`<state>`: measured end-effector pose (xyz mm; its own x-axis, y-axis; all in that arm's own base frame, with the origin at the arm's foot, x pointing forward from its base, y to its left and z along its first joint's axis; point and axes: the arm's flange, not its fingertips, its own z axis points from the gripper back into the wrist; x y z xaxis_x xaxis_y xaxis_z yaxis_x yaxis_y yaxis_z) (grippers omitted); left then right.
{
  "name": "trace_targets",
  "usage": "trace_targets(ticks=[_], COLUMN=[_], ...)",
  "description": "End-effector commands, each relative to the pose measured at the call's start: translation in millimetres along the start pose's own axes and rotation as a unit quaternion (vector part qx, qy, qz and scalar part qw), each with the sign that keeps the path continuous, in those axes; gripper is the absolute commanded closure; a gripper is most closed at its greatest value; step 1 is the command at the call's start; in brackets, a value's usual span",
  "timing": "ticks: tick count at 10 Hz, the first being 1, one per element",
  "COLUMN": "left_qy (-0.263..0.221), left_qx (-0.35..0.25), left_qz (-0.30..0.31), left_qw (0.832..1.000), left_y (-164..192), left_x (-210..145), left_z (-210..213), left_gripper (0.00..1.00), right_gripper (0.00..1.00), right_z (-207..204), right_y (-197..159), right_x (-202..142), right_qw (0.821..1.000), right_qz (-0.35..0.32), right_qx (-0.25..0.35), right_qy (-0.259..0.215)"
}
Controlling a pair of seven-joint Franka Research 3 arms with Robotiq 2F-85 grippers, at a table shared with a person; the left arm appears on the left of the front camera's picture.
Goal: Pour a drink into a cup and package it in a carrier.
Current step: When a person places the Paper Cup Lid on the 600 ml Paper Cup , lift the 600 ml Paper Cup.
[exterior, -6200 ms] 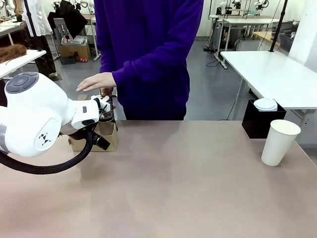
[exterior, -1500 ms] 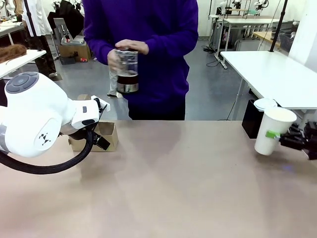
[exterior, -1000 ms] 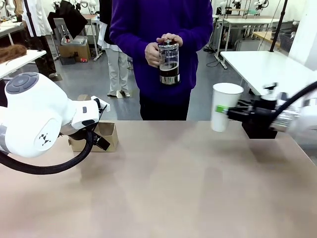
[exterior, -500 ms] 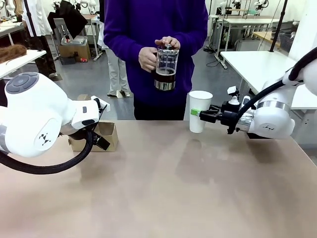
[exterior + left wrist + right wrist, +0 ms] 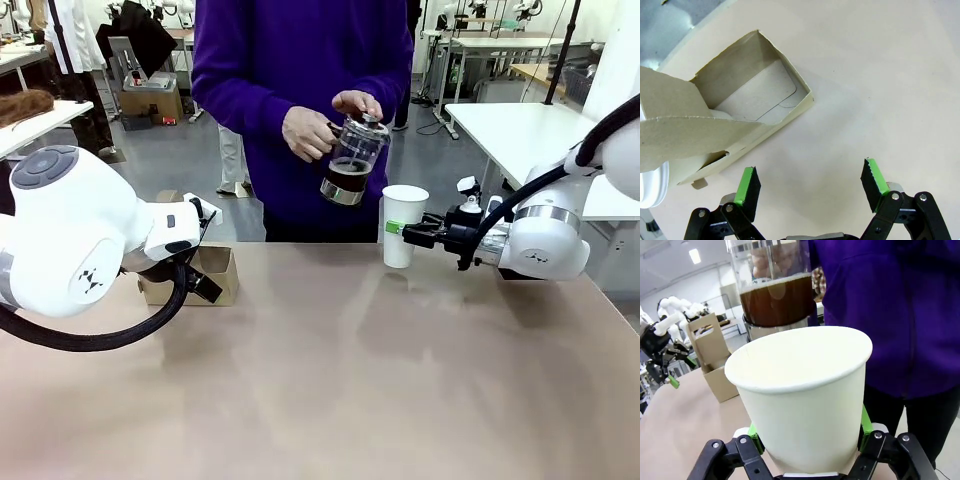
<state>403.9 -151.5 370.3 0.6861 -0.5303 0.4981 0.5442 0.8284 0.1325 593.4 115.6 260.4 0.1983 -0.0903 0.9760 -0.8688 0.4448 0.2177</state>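
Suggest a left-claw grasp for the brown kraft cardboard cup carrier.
Probably the upright centre handle of the brown kraft cardboard carrier, from above: a thin flat panel standing over the box; the open left claw could close across it.

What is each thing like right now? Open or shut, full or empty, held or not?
cup: upright, no lid, held by the right gripper.
pitcher: tilted towards the cup, partly full of dark drink, in the person's hands.
carrier: standing on the table, not touched.
left gripper: open, holding nothing.
right gripper: shut on the cup.
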Motion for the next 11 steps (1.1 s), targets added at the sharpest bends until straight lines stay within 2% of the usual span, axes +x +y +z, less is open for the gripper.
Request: trace_targets(ticks=[1, 11], left_qy=[-0.001, -0.001], left_qx=[-0.001, -0.001], left_qz=[0.0, 0.0], left_qw=[1.0, 1.0], left_y=[0.0, 0.0], left_x=[-0.1, -0.1], left_z=[0.4, 0.4], left_gripper=[0.0, 0.0], right_gripper=[0.2, 0.2], right_z=[-1.7, -1.7], right_y=[3.4, 3.4], right_x=[0.0, 0.0], right_qw=[1.0, 1.0], right_qz=[0.0, 0.0], right_qx=[0.0, 0.0], right_qy=[-0.001, -0.001])
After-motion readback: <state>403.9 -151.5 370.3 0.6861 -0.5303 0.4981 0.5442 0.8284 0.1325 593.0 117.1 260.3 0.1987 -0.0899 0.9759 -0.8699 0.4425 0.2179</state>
